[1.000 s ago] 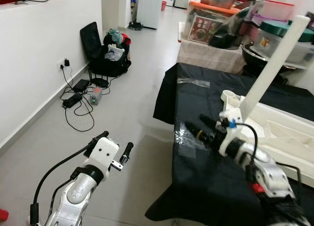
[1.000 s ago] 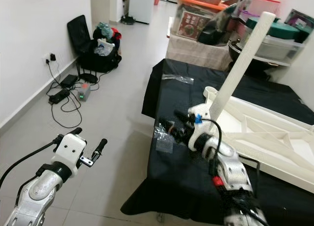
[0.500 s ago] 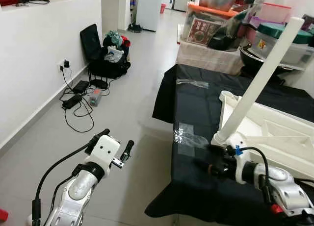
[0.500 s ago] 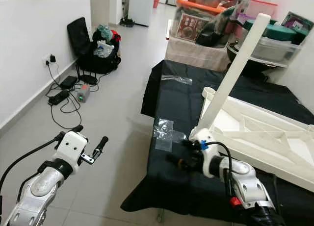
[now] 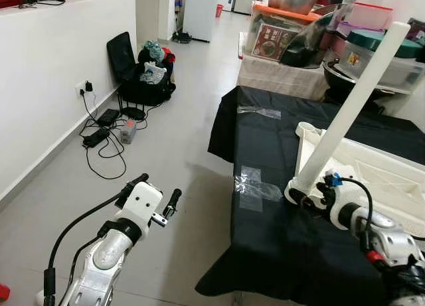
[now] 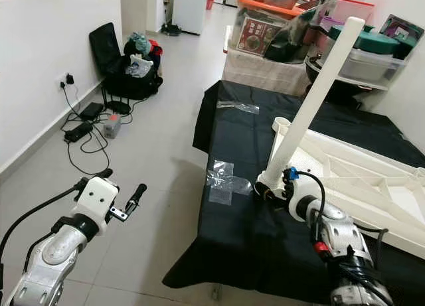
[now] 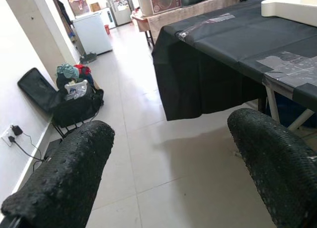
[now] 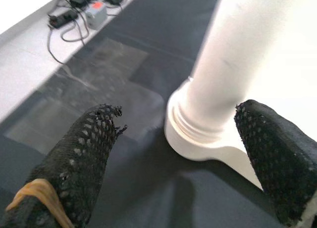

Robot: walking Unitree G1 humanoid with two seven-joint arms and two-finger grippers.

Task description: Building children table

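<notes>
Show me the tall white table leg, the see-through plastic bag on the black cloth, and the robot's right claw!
white table leg [image 6: 317, 87], right eye view, middle of its shaft.
plastic bag [image 5: 255, 188], left eye view, its flat middle.
right gripper [image 8: 183, 163], right wrist view, midway between its open fingertips.

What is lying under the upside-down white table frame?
A black cloth covers the surface beneath the white table frame, with clear plastic sheets on it near the leg by the open right gripper. The cloth hides what supports it.

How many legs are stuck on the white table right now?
1. One leg stands tilted at the near corner of the upside-down table, with the right gripper at its base. The other corners may be hidden.
</notes>
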